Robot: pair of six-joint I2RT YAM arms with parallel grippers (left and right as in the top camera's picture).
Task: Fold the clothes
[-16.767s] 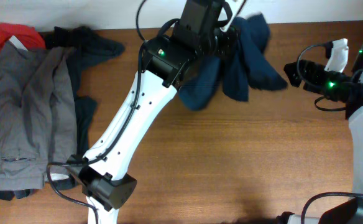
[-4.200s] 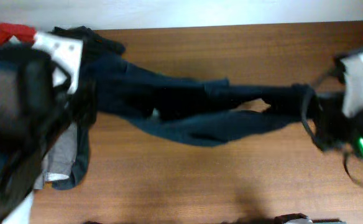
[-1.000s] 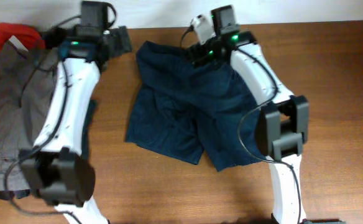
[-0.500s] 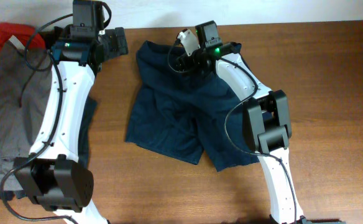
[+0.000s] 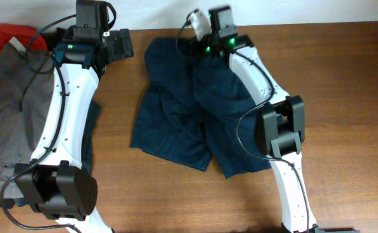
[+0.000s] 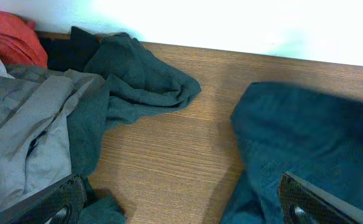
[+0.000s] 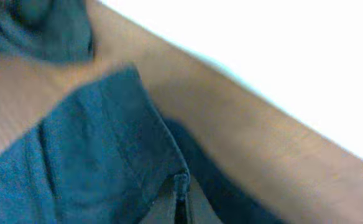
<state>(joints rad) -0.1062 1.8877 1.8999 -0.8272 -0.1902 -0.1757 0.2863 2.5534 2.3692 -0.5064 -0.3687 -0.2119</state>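
Your right fingers (image 7: 196,213) are pressed together at the bottom of the wrist view, with a ridge of navy cloth pinched up between them. That puts your grip on the shorts (image 5: 189,123) at the waistband, near the far edge of the desk (image 5: 344,97). Your left fingers (image 6: 306,199) stand wide apart and hold nothing; they hang over bare wood between the shorts and the heap at the left. The shorts lie spread flat in the middle of the desk, waistband away from you and both wide legs pointing toward you, with some wrinkles across the front. Expect them to be light and completely limp. Lifted by one point, they will likely sag and bunch toward that point rather than keep their shape. The waistband is the thickest, firmest part and probably the safest place to hold, so take its other end with your free fingers to keep the edge straight as you fold. Thin leg fabric could slip out of a shallow pinch, so take a good fold of cloth. The grey trousers (image 5: 14,116), a dark garment (image 6: 138,81) and a red piece (image 5: 11,33) sit bunched at the left, apart from the shorts.
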